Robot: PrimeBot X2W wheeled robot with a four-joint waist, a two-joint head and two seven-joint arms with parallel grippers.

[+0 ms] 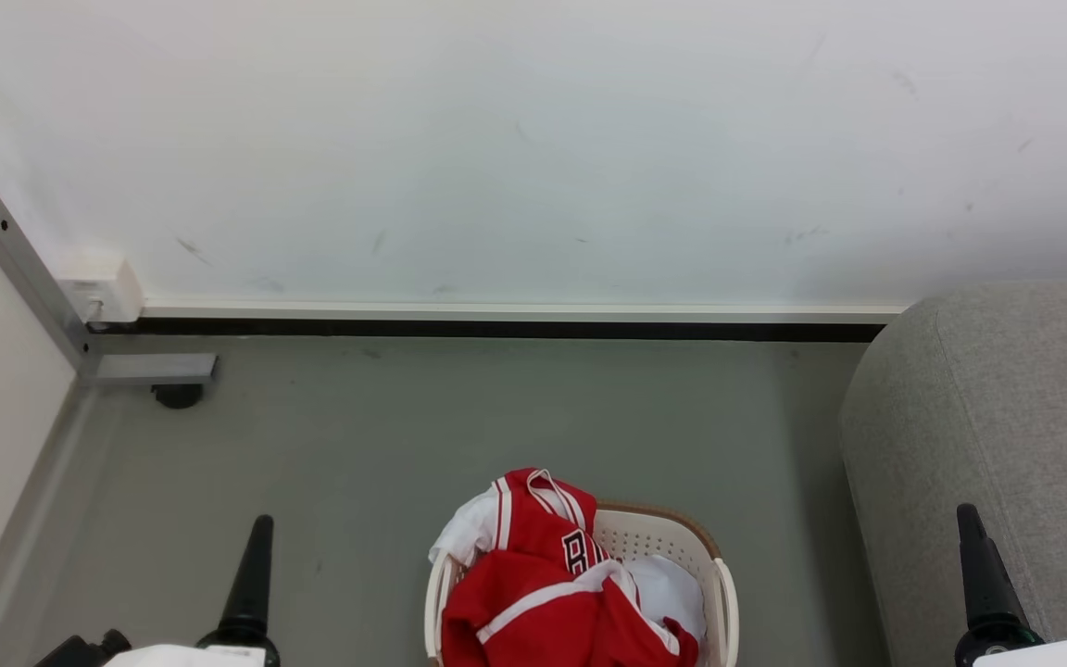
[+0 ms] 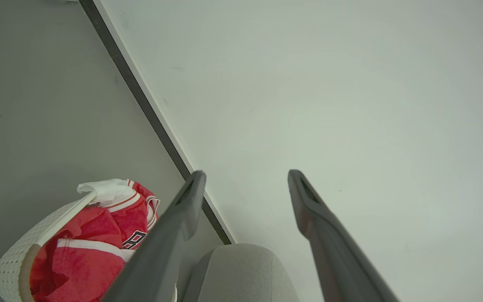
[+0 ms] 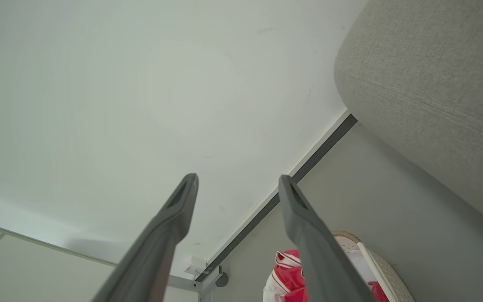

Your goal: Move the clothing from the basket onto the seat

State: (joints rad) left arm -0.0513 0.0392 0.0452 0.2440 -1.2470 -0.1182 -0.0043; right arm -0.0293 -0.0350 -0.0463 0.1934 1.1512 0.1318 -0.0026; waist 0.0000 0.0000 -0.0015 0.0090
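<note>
The left end effector (image 2: 245,175) and right end effector (image 3: 237,179) are hovering spread wide and empty on either side of the basket (image 1: 654,542), probably readying a reach. The red jerseys (image 1: 543,593) are lying heaped inside it, just beside the grey seat (image 1: 987,417).

Partly hidden black lettering (image 1: 580,552) on the clothing (image 1: 533,602) reads only "R".

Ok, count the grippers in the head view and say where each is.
2. The left gripper is at the lower left, over the floor left of the basket. The right gripper is at the lower right, in front of the seat. Neither holds anything.
</note>
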